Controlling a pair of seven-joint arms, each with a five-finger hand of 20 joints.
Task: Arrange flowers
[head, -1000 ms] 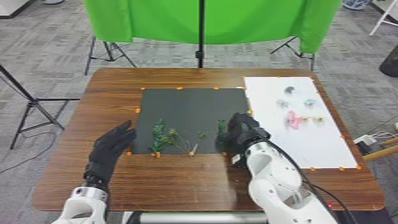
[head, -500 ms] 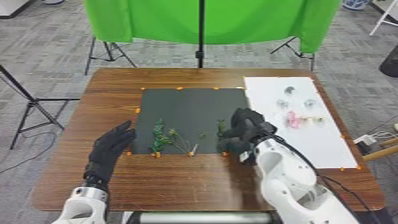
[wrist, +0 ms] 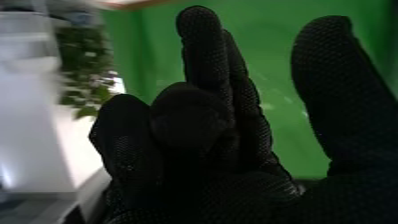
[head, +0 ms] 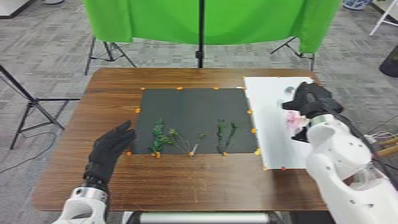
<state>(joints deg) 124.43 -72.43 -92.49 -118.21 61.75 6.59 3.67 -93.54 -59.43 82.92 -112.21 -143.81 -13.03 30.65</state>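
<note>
In the head view my right hand point(head: 313, 102) is over the white sheet point(head: 266, 100), fingers open, partly covering a pink flower point(head: 294, 119). A pale grey bloom point(head: 290, 90) lies just beyond it. On the black mat point(head: 191, 107) are green sprigs: a leafy one point(head: 159, 134) at the left, thin branching stems point(head: 182, 142) beside it, and two slim stems point(head: 221, 132) near the right edge. Left of the mat, my left hand point(head: 113, 142) is held open over the table. The right wrist view has my right hand point(wrist: 213, 135) with extended fingers, nothing seen between them.
The brown wooden table point(head: 195, 175) surrounds mat and sheet, with small orange tabs along their edges. A green backdrop point(head: 151, 22) on stands rises behind the table. Cables run along the right arm.
My right hand has moved away from the black mat's right edge, rightward and forward over the white sheet. Both slim green stems there are now uncovered. My left hand has stayed still.
</note>
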